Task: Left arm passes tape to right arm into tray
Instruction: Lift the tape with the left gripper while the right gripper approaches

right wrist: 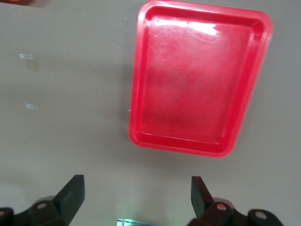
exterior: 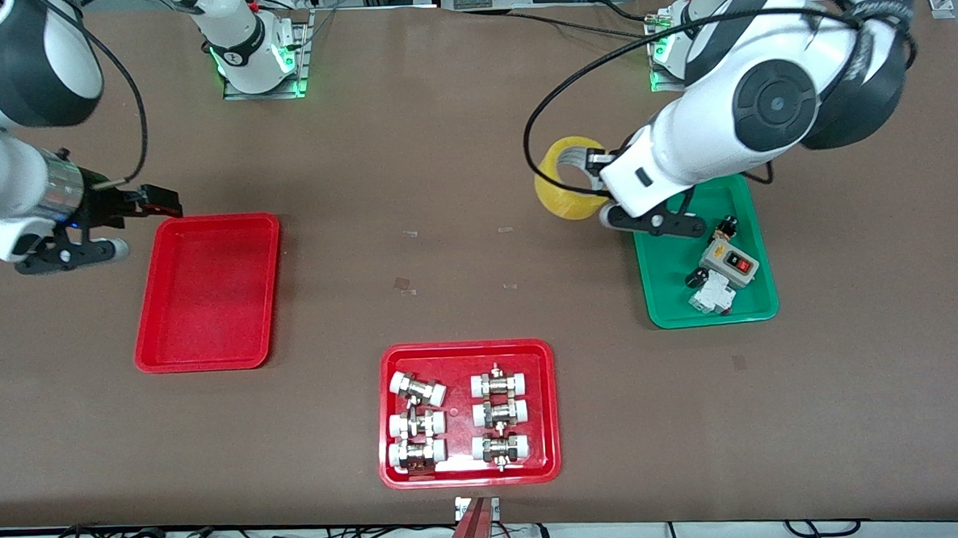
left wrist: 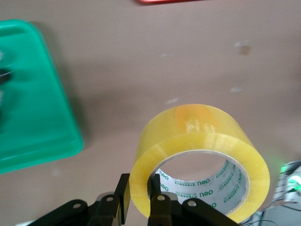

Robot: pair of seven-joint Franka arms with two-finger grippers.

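The yellowish tape [exterior: 563, 191] hangs in the air on edge, over the bare table beside the green tray's corner. My left gripper [exterior: 601, 189] is shut on it. In the left wrist view the tape [left wrist: 197, 136] shows its pale printed core, and the left gripper [left wrist: 140, 192] pinches the roll's wall, one finger outside and one inside the ring. The plain red tray [exterior: 209, 297] lies empty toward the right arm's end of the table. My right gripper [exterior: 149, 204] hovers beside that tray's edge. Its wrist view shows the right gripper [right wrist: 136, 188] open with nothing between its fingers and the tray [right wrist: 197, 80] below.
A green tray [exterior: 674, 289] under the left arm holds a grey switch box [exterior: 729, 262] and small electrical parts. A wider red tray [exterior: 464, 348] with several white-capped metal fittings sits nearest the front camera. Bare brown tabletop lies between the trays.
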